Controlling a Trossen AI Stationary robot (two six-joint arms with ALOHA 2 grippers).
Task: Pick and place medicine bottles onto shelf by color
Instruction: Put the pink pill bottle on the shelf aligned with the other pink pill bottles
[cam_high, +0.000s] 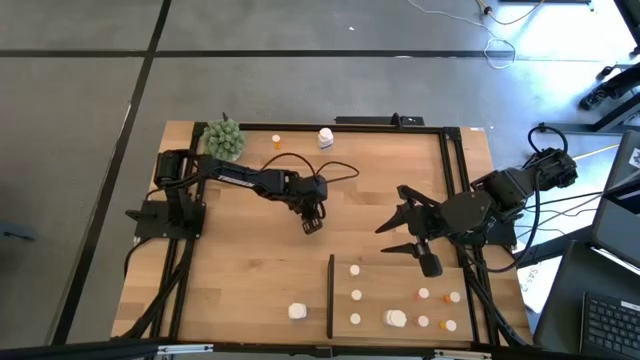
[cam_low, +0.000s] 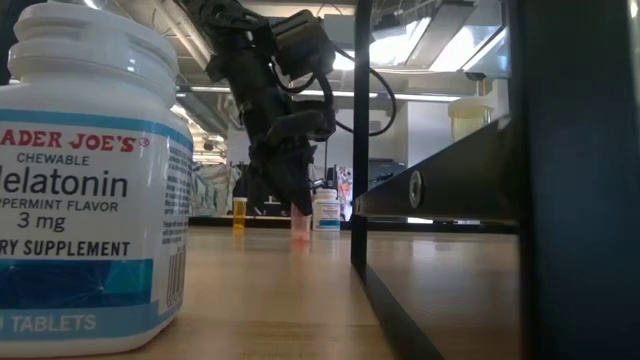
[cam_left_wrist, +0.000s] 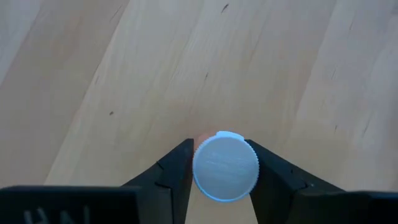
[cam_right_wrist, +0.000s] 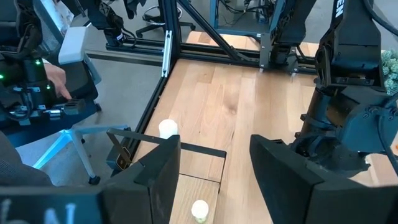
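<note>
Tilted downward near the middle of the table (cam_high: 250, 270), the left gripper (cam_high: 312, 222) has its two dark fingers (cam_left_wrist: 171, 177) set either side of a small orange bottle (cam_left_wrist: 225, 166), pressed against the ridged rim of its round white cap; the bottle stands upright on the wood in the low view, with the arm folded steeply above it. Its arm reaches in from the left edge with a black cable looped over the forearm. At the right edge the right gripper (cam_high: 400, 235) hangs above the table with its tapered jaws part open and nothing between them. On the shelf (cam_high: 400, 298), a pale smooth wood panel at the near right corner, stand white bottles and orange ones. One chunky white bottle (cam_high: 297, 312) stands just left of the shelf's black strip, and two more bottles stand by the far edge beside a green spiky ball (cam_high: 224, 138).
</note>
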